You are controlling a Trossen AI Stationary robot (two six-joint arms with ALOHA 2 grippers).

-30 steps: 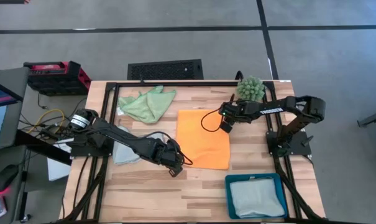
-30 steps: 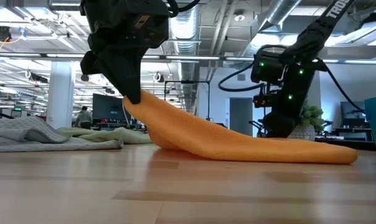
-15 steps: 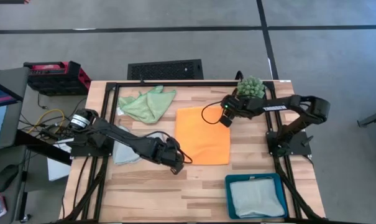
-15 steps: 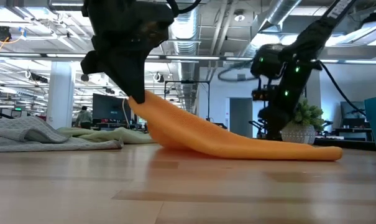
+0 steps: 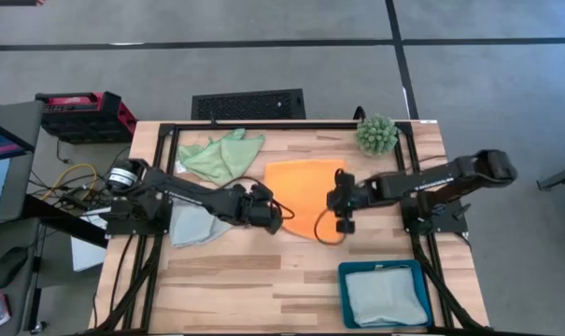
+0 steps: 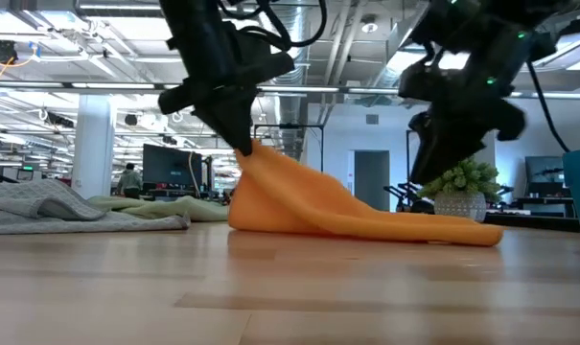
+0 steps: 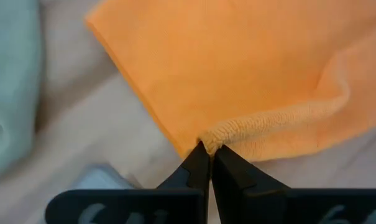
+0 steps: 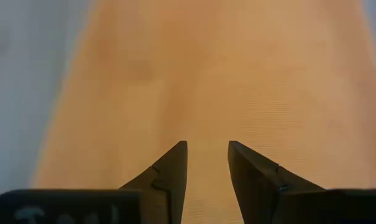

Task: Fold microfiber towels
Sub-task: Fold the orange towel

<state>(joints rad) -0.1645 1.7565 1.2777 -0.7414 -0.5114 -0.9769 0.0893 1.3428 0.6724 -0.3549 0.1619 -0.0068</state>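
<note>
The orange towel (image 5: pixel 305 187) lies at the table's middle, with its near left corner raised and the rest flat on the wood. My left gripper (image 5: pixel 273 215) is shut on that raised corner and shows in the low view (image 6: pixel 246 149) above the towel's hump (image 6: pixel 290 196). My right gripper (image 5: pixel 341 207) hangs open over the towel's right part (image 8: pixel 206 74), clear of it. A light green towel (image 5: pixel 221 154) lies crumpled at the far left. A pale blue-grey towel (image 5: pixel 190 226) lies under my left arm. A pale mint towel (image 5: pixel 385 297) lies in the teal tray (image 5: pixel 342 280). My left gripper pinches the orange towel's near left corner (image 7: pixel 212 132) between its two fingertips. It comes slanting down from the table's left. The corner is lifted off the table and the cloth slopes down from it (image 6: pixel 299 187) to the part resting on the wood.
A spiky green ball plant (image 5: pixel 376 133) stands at the far right corner. The teal tray sits at the near right. A black frame (image 5: pixel 170 140) runs along the table's sides. Bare wood (image 5: pixel 245 280) lies along the near edge.
My left gripper has carried the orange towel's near left corner toward the table's far side, so that side rises in a steeper hump while the right part stays flat. My right gripper has swung from the towel's far right corner toward the near edge, rising.
</note>
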